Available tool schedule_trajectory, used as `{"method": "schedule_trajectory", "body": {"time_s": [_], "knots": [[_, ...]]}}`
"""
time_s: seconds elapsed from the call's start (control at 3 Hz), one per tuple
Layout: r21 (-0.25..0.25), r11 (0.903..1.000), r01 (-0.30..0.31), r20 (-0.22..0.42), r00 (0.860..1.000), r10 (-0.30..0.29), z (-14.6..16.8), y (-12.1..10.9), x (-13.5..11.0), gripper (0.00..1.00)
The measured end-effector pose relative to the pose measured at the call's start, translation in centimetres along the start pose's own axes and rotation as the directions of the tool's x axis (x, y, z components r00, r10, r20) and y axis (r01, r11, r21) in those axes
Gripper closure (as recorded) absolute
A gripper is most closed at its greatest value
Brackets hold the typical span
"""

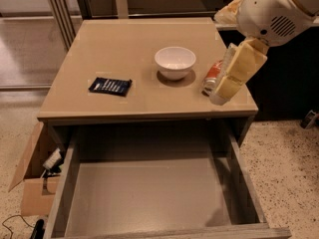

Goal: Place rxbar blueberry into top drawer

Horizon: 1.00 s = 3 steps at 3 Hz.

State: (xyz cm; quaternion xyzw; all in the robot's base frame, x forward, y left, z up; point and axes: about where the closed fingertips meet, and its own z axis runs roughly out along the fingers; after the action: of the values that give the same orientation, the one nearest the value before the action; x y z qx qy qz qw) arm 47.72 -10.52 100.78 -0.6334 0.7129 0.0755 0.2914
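Note:
The rxbar blueberry (110,86), a flat navy wrapper with white lettering, lies on the left part of the tan table (129,39). The top drawer (144,198) stands pulled out below the table's front edge, and nothing lies on its grey bottom. My gripper (222,93), cream-coloured, hangs from the white arm (274,14) over the table's right edge, far to the right of the bar and above the table top. It holds nothing that I can see.
A white bowl (175,62) stands at the table's middle. An orange-red soda can (213,76) lies right of it, partly hidden behind my gripper. An open cardboard box (30,183) with cables sits on the floor left of the drawer.

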Motion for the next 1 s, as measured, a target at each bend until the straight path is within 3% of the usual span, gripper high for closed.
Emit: {"method": "schedule_trajectory", "body": {"time_s": [0.33,0.67,1.0], "knots": [[0.039,0.9988,-0.03,0.054,0.998,0.028,1.6,-0.8,-1.1,0.0],[0.082,0.9904,-0.111,0.184,0.978,0.095,4.8,-3.2,-3.6,0.0],[0.097,0.9711,-0.218,0.314,0.933,0.179,7.5,-5.4,-6.0,0.0]]}}
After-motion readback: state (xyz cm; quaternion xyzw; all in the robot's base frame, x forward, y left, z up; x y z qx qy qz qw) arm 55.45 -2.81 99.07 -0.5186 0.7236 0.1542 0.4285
